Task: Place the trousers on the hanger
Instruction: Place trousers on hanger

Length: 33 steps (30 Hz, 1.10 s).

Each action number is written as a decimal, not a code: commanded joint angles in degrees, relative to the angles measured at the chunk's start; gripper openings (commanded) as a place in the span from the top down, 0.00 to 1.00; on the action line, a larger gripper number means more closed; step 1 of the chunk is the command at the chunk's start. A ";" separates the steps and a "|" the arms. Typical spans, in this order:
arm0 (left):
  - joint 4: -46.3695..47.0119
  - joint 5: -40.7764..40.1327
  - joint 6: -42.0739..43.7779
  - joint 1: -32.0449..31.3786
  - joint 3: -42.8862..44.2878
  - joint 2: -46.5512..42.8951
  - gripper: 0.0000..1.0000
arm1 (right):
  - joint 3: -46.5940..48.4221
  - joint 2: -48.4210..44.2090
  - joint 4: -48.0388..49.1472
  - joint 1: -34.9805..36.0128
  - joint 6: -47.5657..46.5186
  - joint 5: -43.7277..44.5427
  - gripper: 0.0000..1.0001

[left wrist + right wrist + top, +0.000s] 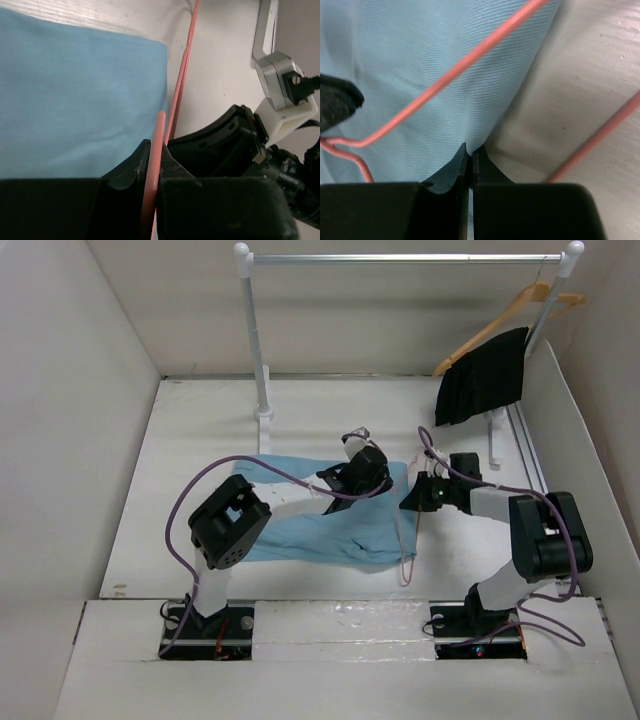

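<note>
My left claw [154,167] is clamped shut on the thin pink wire hanger [181,82], and my right claw [470,167] is pinched closed on the very edge of the light blue trousers [320,525]. These lie spread flat on the table [200,430] at the centre of the top view, both claws close together at their right edge. I judge the pinch the weak point: the cloth is thin and I hold only a sliver, so a pull could slip it free. The wire could also swivel between my left fingers, and my claws could knock together. In the right wrist view one wire crosses over the cloth and another lies on bare table at the lower right. I cannot tell whether the cloth is threaded through, the hook is hard to make out, and I cannot tell waist from leg ends.
</note>
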 commanded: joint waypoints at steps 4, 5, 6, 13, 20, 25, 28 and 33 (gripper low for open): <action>-1.47 -4.90 3.32 3.92 -3.68 -1.67 1.00 | -3.97 -4.55 -0.92 -1.85 1.34 -2.05 1.00; -1.56 -5.25 3.67 4.70 -4.12 -1.76 1.00 | -4.14 -5.52 -1.10 -2.55 1.86 -2.66 1.00; -1.56 -5.78 3.94 4.71 -4.56 -2.19 1.00 | -4.32 -7.10 -1.28 -2.56 2.22 -2.93 1.00; -3.23 -7.45 7.18 5.77 -8.95 -5.44 1.00 | -3.36 -11.06 -4.44 -8.34 3.10 -4.78 1.00; -4.37 -5.00 13.78 6.82 -14.32 -12.65 1.00 | -0.02 -9.41 -7.79 -16.27 -0.42 -7.15 1.00; -6.82 -0.69 17.03 4.89 -14.59 -11.52 1.00 | 2.52 -5.89 -0.24 -16.79 5.02 -6.98 1.00; -7.27 0.28 18.87 4.89 -15.46 -10.90 1.00 | 4.72 -4.66 1.01 -16.79 6.44 -5.67 1.00; -7.97 3.87 27.31 6.11 -15.56 -11.95 1.00 | 12.19 1.32 0.12 -17.32 6.35 -3.11 1.00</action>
